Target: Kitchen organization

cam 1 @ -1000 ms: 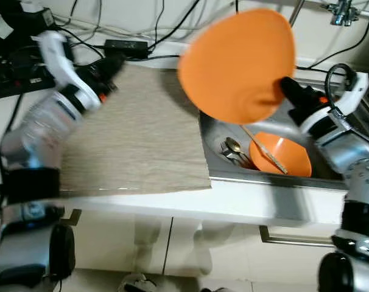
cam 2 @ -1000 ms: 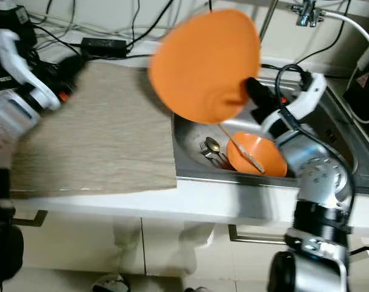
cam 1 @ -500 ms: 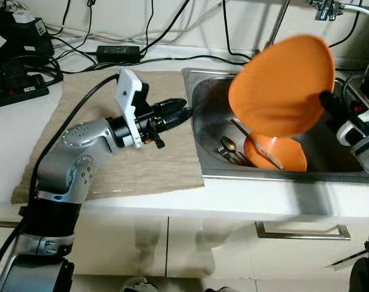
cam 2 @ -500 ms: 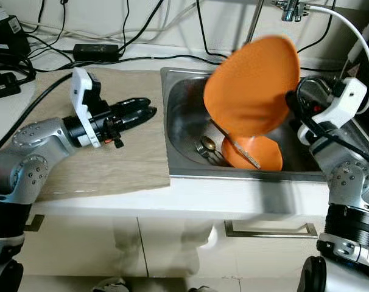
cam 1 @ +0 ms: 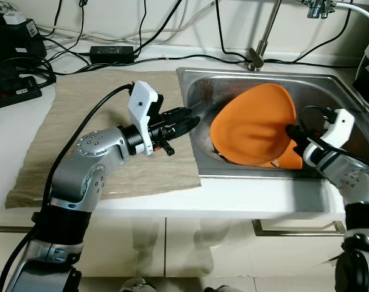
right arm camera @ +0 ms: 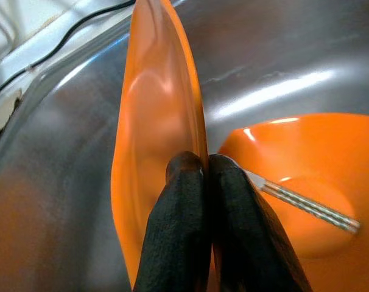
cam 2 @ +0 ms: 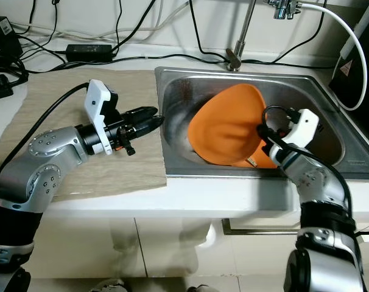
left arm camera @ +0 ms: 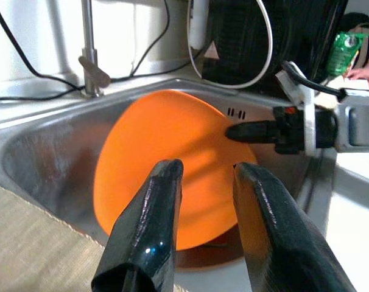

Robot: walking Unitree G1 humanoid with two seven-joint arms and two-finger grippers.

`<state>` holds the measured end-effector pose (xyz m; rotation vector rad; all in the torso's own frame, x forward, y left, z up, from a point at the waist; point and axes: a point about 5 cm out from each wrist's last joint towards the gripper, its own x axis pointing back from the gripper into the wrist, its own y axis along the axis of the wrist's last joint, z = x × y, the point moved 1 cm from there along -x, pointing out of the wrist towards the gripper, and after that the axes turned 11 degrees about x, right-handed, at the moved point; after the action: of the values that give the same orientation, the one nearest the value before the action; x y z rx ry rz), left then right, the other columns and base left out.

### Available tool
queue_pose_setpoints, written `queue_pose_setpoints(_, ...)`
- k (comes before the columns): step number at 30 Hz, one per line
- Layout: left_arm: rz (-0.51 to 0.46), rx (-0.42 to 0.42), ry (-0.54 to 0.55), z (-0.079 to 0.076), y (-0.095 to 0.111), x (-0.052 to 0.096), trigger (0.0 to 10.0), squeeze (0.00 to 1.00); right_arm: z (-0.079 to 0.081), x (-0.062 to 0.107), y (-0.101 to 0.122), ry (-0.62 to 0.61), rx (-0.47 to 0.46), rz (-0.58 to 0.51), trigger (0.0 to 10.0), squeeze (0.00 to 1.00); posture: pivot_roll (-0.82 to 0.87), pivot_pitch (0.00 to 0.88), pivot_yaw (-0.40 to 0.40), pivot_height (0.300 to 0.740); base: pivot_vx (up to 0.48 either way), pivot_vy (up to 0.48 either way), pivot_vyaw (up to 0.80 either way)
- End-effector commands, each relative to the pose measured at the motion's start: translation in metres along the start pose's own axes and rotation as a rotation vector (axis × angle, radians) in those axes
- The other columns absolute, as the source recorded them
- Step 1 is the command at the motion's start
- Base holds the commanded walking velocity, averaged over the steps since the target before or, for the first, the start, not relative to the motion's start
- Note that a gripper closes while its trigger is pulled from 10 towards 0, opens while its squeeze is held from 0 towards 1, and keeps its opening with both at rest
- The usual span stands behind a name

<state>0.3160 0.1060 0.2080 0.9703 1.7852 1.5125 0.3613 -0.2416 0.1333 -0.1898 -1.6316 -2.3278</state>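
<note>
A large orange plate [cam 1: 253, 132] stands on edge inside the steel sink [cam 1: 196, 91], its inner face toward me. My right gripper [cam 1: 292, 132] is shut on the plate's rim [right arm camera: 193, 143] at its right side. Behind the plate lies an orange bowl [right arm camera: 306, 201] with a metal utensil [right arm camera: 306, 205] across it. My left gripper [cam 1: 192, 121] hovers over the right edge of the beige mat [cam 1: 99, 109], fingers [left arm camera: 154, 225] slightly open and empty, pointing at the plate [left arm camera: 166, 164].
A faucet [cam 1: 260, 42] rises behind the sink. Black cables and a power adapter [cam 1: 112, 51] lie along the back of the white counter, with a power strip [cam 1: 14, 91] at far left. A dark appliance [cam 2: 361, 61] stands right of the sink.
My right gripper has lowered the orange plate from above the sink down into the basin. The left arm has edged closer to the sink. The camera shifted.
</note>
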Motion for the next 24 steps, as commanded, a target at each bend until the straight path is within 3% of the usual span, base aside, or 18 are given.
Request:
queue_pose_setpoints(1, 0.029, -0.020, -0.001, -0.004, -0.002, -0.002, 10.0, 0.00, 0.009, -0.009, 0.005, 0.032, 0.036, -0.014, 3.3, 0.00, -0.01, 0.011, -0.034, 0.740, 0.000, 0.000, 0.00)
queue_pose_setpoints(2, 0.029, -0.020, -0.001, -0.004, -0.002, -0.002, 10.0, 0.00, 0.009, -0.009, 0.005, 0.032, 0.036, -0.014, 3.3, 0.00, -0.01, 0.011, -0.034, 0.740, 0.000, 0.000, 0.00)
queue_pose_setpoints(3, 0.042, -0.013, 0.003, -0.003, -0.004, -0.002, 10.0, 0.00, 0.018, -0.017, 0.001, 0.035, 0.085, 0.035, 10.0, 0.00, -0.01, 0.012, -0.037, 0.740, 0.000, 0.000, 0.00)
queue_pose_setpoints(12, 0.061, -0.007, -0.017, -0.006, -0.005, 0.002, 10.0, 0.00, 0.023, -0.028, -0.005, 0.018, 0.189, 0.141, 10.0, 0.00, 0.00, 0.017, -0.055, 0.740, 0.000, 0.000, 0.00)
queue_pose_setpoints(13, 0.058, -0.019, -0.012, -0.006, -0.004, 0.002, 10.0, 0.00, 0.020, -0.029, -0.005, -0.006, 0.192, 0.157, 10.0, 0.92, 0.01, 0.018, -0.058, 0.740, 0.000, 0.000, 0.00)
queue_pose_setpoints(15, 0.057, -0.022, -0.009, -0.006, -0.004, 0.002, 10.0, 0.00, 0.019, -0.029, -0.004, -0.012, 0.195, 0.161, 10.0, 0.92, 0.01, 0.019, -0.059, 0.740, 0.000, 0.000, 0.00)
queue_pose_setpoints(16, 0.054, -0.025, -0.003, -0.005, -0.003, 0.002, 10.0, 0.00, 0.017, -0.029, -0.004, -0.020, 0.199, 0.163, 10.0, 1.00, 0.01, 0.019, -0.061, 0.740, 0.000, 0.000, 0.00)
queue_pose_setpoints(24, 0.058, -0.042, 0.014, -0.002, -0.001, 0.004, 10.0, 0.00, 0.008, -0.027, 0.008, -0.062, 0.299, 0.149, 10.0, 1.00, 0.00, 0.024, -0.053, 0.740, 0.000, 0.000, 0.00)
